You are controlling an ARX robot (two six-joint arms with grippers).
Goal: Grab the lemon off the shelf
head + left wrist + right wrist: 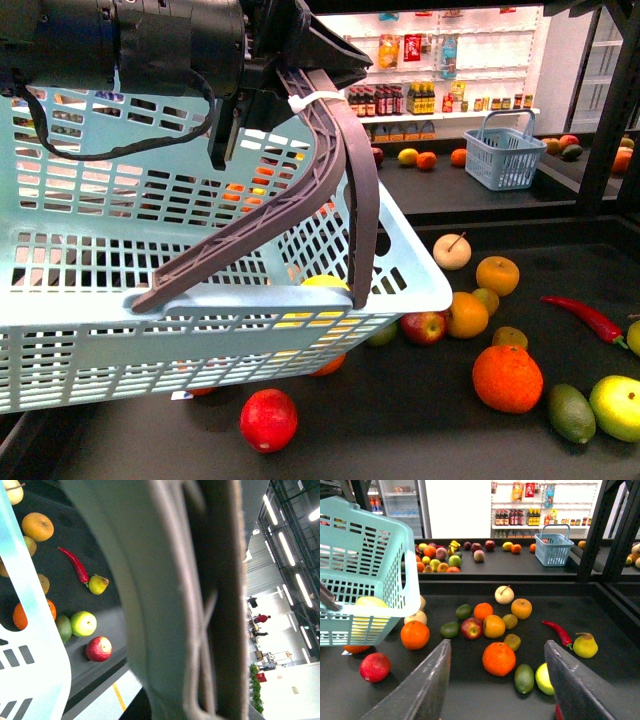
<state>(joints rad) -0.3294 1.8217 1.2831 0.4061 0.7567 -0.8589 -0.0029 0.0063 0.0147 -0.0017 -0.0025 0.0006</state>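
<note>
The black shelf (470, 577) deck carries loose fruit. A small yellowish oval, likely the lemon (510, 621), lies ahead of the right gripper (495, 690), roughly between its wide-spread, empty fingers (427, 685); its long axis is unclear. The left arm carries the blue basket (60, 300) with a yellow fruit (325, 283) inside; I cannot tell its grip.

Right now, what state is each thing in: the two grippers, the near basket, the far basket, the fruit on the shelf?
Right gripper: open, empty, above the fruit.
Left gripper: at the basket handle; grip not visible.
Light blue basket: lifted and tilted, something yellow inside.
Far basket: upright on the rear deck, handle up.
Fruit: loose, spread on the shelf.
Red chili: lying flat.
</note>
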